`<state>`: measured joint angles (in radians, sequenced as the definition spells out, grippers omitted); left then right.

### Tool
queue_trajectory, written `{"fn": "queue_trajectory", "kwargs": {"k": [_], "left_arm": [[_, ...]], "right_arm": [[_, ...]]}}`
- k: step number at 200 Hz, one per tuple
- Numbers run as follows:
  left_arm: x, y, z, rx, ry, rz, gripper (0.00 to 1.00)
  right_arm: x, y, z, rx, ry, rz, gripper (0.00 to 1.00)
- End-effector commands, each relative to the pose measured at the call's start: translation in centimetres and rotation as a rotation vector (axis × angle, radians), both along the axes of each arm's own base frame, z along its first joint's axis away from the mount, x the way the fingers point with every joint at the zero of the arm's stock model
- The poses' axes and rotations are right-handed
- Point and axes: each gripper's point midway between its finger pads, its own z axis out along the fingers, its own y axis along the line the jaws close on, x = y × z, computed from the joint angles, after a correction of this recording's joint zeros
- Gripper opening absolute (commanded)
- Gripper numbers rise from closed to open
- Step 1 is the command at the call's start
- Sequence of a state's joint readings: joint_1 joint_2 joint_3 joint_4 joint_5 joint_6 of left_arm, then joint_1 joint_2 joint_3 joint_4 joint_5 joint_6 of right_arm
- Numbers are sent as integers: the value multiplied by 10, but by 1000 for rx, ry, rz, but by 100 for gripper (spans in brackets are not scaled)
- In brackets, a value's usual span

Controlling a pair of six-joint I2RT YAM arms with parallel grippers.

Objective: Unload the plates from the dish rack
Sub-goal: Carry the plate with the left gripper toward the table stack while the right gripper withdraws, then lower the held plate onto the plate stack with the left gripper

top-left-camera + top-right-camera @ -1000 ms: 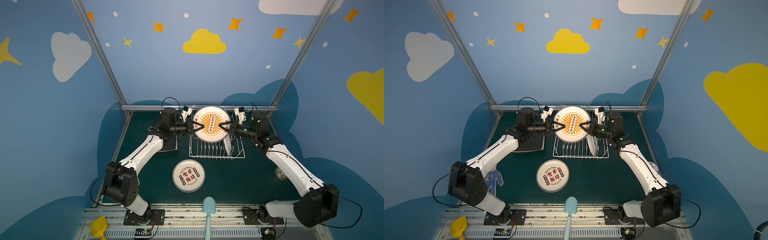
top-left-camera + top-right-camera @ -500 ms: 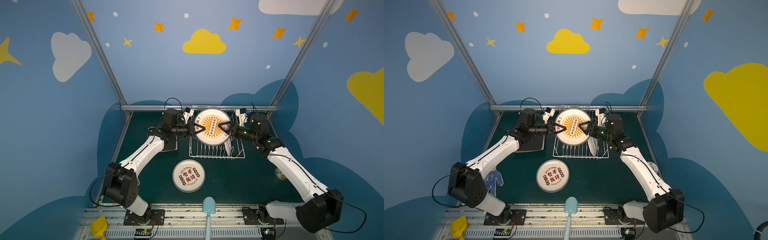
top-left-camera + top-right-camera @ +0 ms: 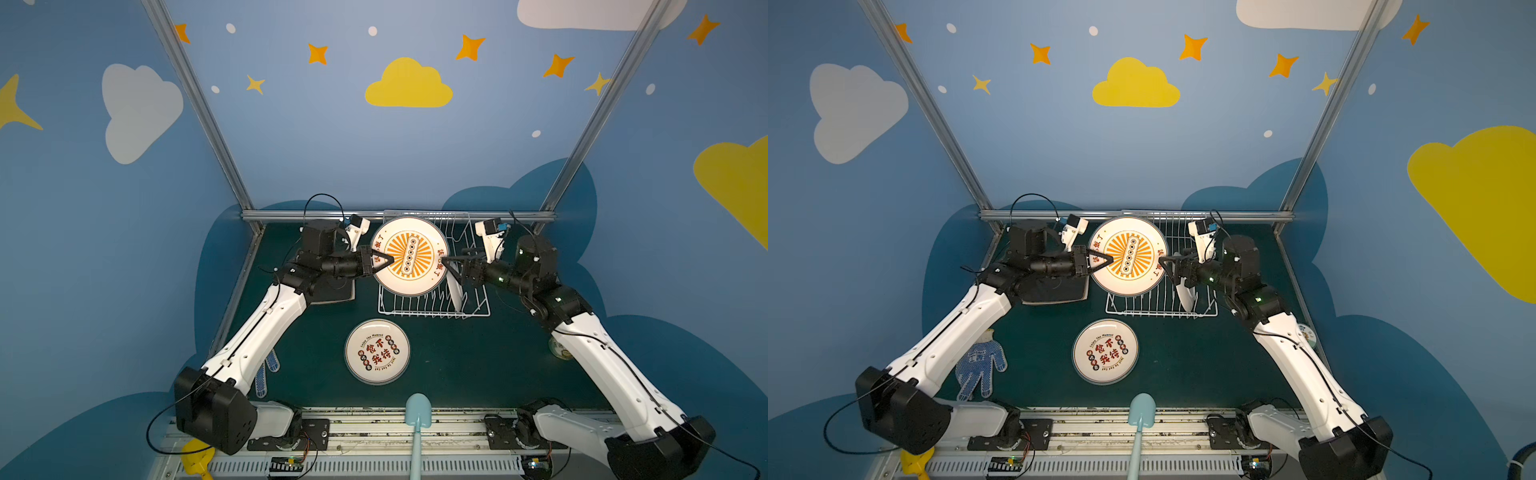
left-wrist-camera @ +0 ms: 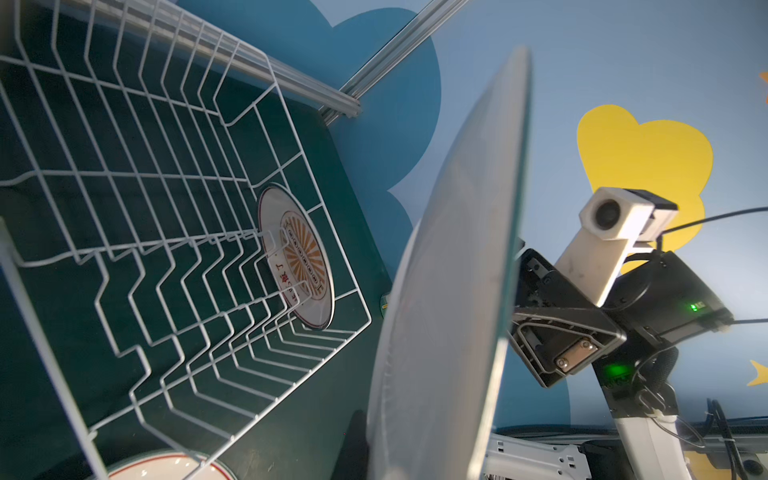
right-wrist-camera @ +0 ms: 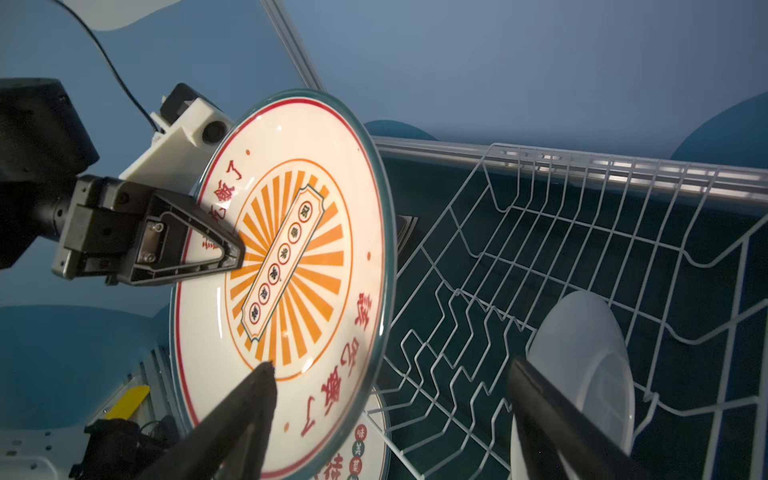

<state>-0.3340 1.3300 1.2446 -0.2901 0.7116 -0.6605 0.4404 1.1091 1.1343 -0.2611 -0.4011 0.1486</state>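
A round white plate with an orange sunburst (image 3: 409, 255) (image 3: 1128, 255) (image 5: 291, 270) hangs upright above the white wire dish rack (image 3: 432, 309) (image 3: 1163, 309) (image 4: 166, 208). My left gripper (image 3: 384, 262) (image 3: 1104, 262) is shut on its left rim. My right gripper (image 3: 451, 270) (image 3: 1167, 268) (image 5: 390, 365) stands open, one finger on each side of the plate's right rim. A second round plate (image 3: 455, 291) (image 4: 299, 257) (image 5: 582, 374) stands in the rack's tines. A third plate (image 3: 377, 351) (image 3: 1105, 351) lies flat on the table in front of the rack.
A black square plate (image 3: 1054, 291) lies left of the rack under my left arm. A dotted glove (image 3: 980, 365), a light blue shovel (image 3: 1140, 415) and a yellow scoop (image 3: 913, 461) lie along the front. A small round item (image 3: 561, 351) sits by my right arm.
My right gripper has opened off the sunburst plate's right rim. The plate stays in my left gripper and has drifted slightly left.
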Motion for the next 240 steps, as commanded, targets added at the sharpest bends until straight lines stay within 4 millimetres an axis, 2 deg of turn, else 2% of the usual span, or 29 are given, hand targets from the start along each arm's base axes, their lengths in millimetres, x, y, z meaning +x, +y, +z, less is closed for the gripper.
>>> {"fn": "queue_trajectory", "kwargs": {"k": [1,27,74,128,159,196,240], "left_arm": [[-18,10,-9,17,58,-13,3],[-41,25,-20,73,122,10,3],[-85,63,-54,166,231,128,3],[-131,80,-105,201,390,166,3],[-139,86,-139,213,419,195,3],[-137,86,-172,192,440,226,3],[-130,77,-197,134,449,200,3]], "right_arm": [[-18,3,-10,-170,-133,104,89],[-32,6,-15,-264,-211,158,90],[-49,8,-29,-384,-288,238,90],[-57,11,-41,-408,-282,270,90],[-68,14,-48,-366,-240,288,91],[-76,14,-54,-359,-217,293,90],[-75,16,-57,-377,-216,302,91]]}}
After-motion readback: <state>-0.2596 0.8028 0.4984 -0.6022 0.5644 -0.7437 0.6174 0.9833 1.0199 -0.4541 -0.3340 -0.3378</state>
